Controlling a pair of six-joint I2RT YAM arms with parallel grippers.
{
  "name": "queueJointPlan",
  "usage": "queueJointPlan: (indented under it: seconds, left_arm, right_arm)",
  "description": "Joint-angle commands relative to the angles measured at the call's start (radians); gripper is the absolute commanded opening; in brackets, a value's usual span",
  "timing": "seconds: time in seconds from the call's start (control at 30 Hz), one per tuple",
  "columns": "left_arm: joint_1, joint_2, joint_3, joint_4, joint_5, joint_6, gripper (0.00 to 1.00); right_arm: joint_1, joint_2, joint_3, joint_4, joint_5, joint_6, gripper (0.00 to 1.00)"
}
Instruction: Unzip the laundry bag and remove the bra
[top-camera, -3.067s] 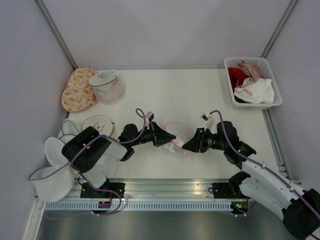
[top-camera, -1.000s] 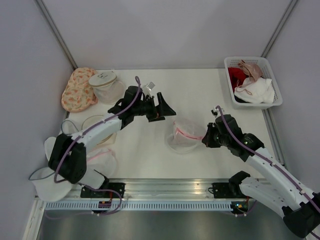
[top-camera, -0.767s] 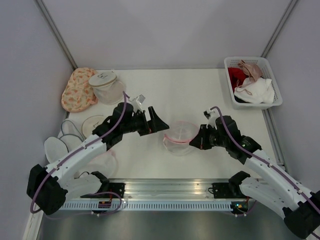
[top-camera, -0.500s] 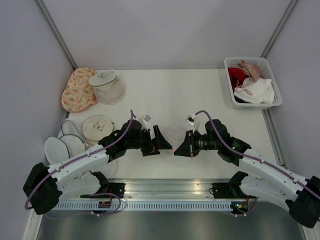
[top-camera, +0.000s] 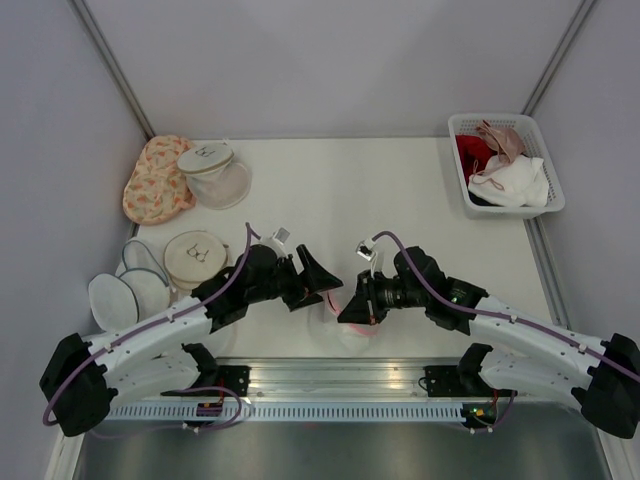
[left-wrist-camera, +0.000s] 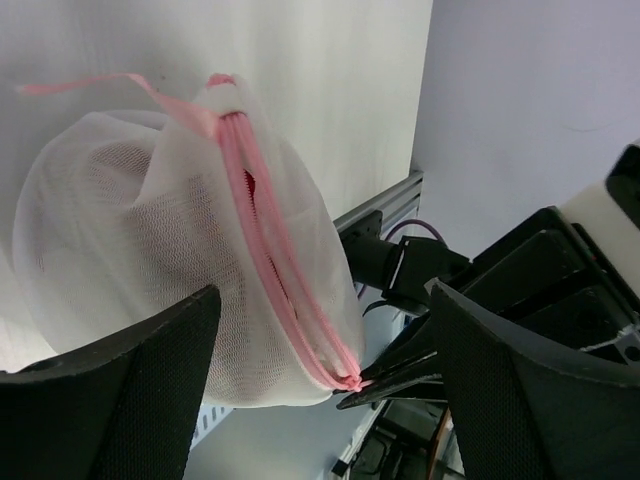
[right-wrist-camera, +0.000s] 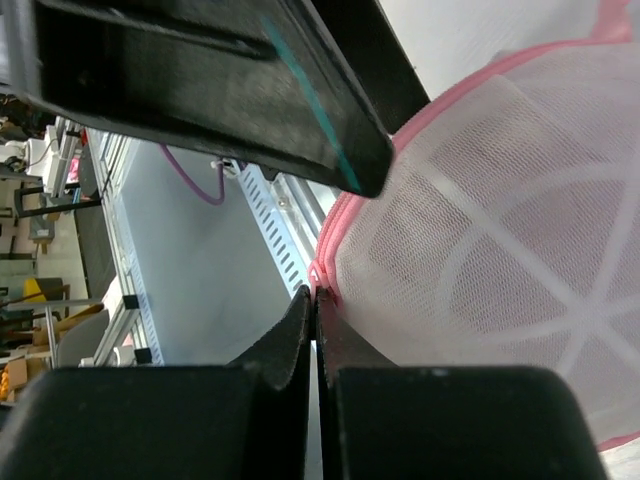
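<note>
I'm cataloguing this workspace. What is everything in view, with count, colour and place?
laundry bag: one, white mesh with pink rim, front centre
floral pouch: one, orange, far left
mesh dome: one, clear with white top, beside the pouch
round pads: at least three, cream and white, near left
basket: one, white, far right, holding red, pink and white garments
table: one, white, underneath
left arm: one, black and white, jaws open toward the bag
right arm: one, black and white, jaws shut on the bag's pink rim

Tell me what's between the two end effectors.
The laundry bag, ahead of the open left end effector, rim pinched by the right end effector; left wrist view.
</note>
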Motion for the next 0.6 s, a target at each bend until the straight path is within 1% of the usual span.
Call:
queueJointPlan:
  seconds: [0.0, 0.07, 0.1, 0.17, 0.2, 0.27, 0.3, 0.37, 0.53, 0.57]
  left_arm:
    - [-0.02, 0.047, 0.024, 0.042, 0.02, -0.034, 0.87]
    - [-0.031, 0.067, 0.024, 0.064, 0.033, -0.029, 0.81]
    - [-0.034, 0.073, 0.025, 0.065, 0.037, -0.026, 0.72]
    - [-0.04, 0.079, 0.035, 0.065, 0.044, -0.014, 0.62]
    - [-0.04, 0.077, 0.038, 0.065, 0.046, -0.009, 0.51]
    - [-0.04, 0.068, 0.039, 0.065, 0.038, 0.0, 0.35]
    - [-0.04, 0.067, 0.038, 0.065, 0.031, 0.0, 0.19]
    - [-0.04, 0.059, 0.039, 0.056, 0.009, 0.0, 0.02]
    - [-0.023, 0.058, 0.048, 0.012, -0.067, 0.044, 0.02]
    - [0.009, 0.059, 0.045, 0.015, -0.072, 0.053, 0.02]
  right_arm:
    - [0.01, 0.004, 0.021, 0.009, 0.06, -0.031, 0.0]
    - [0.013, 0.01, 0.024, 0.006, 0.072, -0.035, 0.0]
    - [0.015, 0.015, 0.025, -0.001, 0.077, -0.037, 0.0]
    - [0.018, 0.016, 0.027, -0.005, 0.084, -0.04, 0.0]
    - [0.018, 0.016, 0.027, -0.009, 0.091, -0.04, 0.0]
    - [0.021, 0.015, 0.03, -0.017, 0.1, -0.046, 0.0]
    - [0.022, 0.013, 0.033, -0.026, 0.104, -0.046, 0.0]
    - [0.024, 0.012, 0.036, -0.04, 0.109, -0.052, 0.01]
    - [0.03, 0.004, 0.047, -0.081, 0.133, -0.069, 0.0]
    - [0.032, 0.003, 0.047, -0.103, 0.14, -0.072, 0.01]
